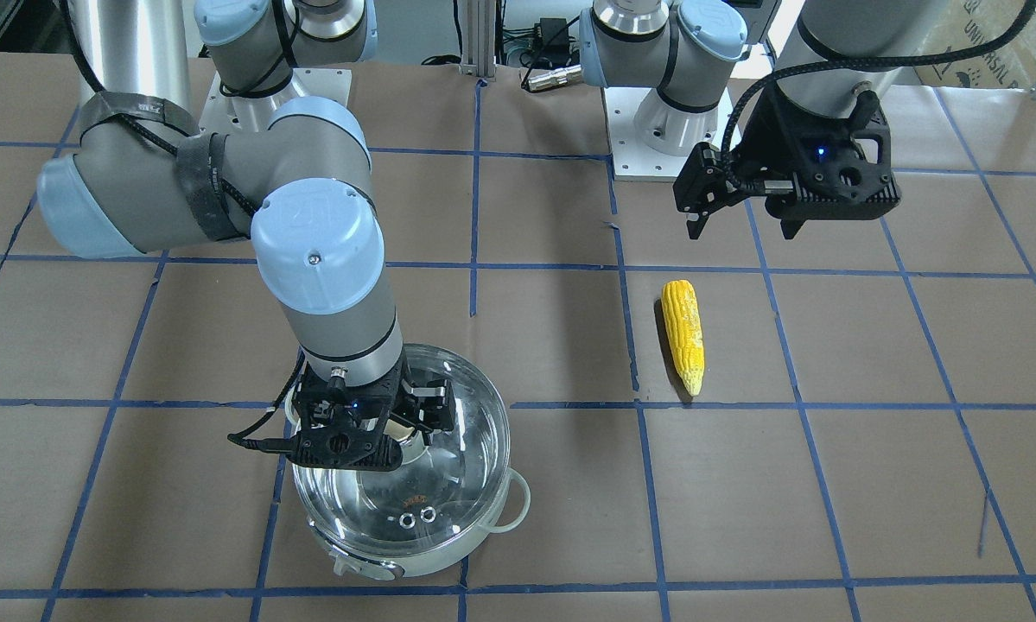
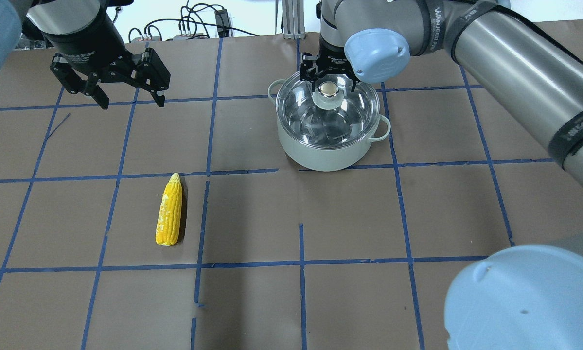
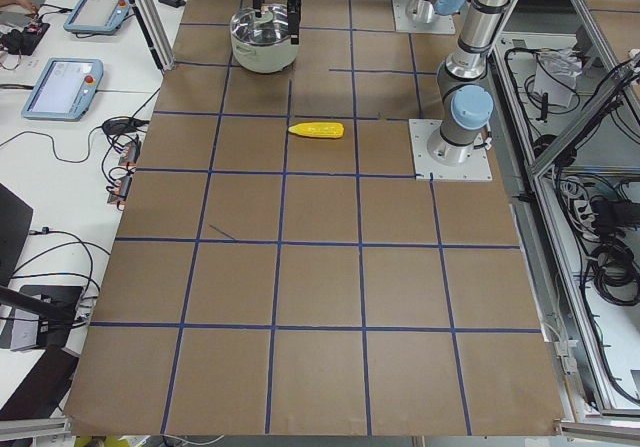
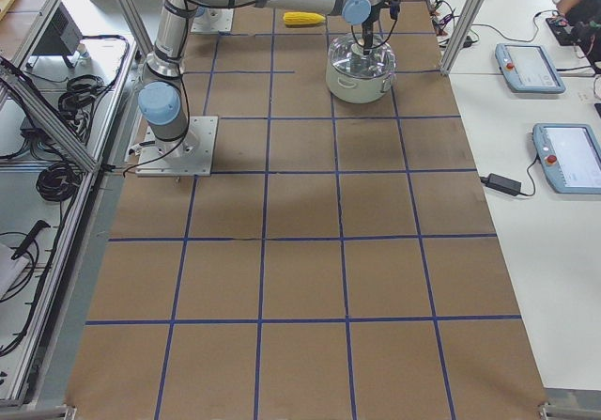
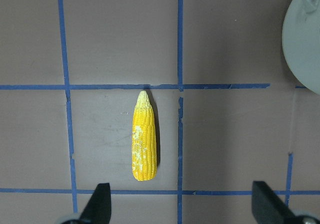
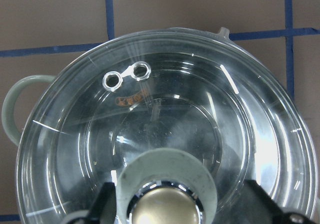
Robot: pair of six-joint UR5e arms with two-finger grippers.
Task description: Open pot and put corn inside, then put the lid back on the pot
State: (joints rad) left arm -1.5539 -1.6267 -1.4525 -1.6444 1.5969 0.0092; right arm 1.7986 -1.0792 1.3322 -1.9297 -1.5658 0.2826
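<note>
The pot [image 2: 320, 155] stands at the far middle of the table with the clear glass lid [image 2: 327, 121] seated on it. My right gripper [image 2: 328, 88] is lowered over the lid's pale knob [image 6: 167, 194]. Its fingers stand on either side of the knob and are open; a gap shows beside one finger [image 6: 260, 199]. The yellow corn [image 2: 169, 211] lies flat on the table left of the pot, also in the left wrist view [image 5: 143, 144]. My left gripper [image 2: 132, 103] is open and empty, hovering above the table beyond the corn.
The brown table [image 2: 349, 218] carries a blue tape grid. The pot's rim shows at the right edge of the left wrist view [image 5: 305, 38]. The arm bases [image 1: 656, 130] stand at the robot's edge. Tablets and cables lie on side tables [image 3: 65, 87].
</note>
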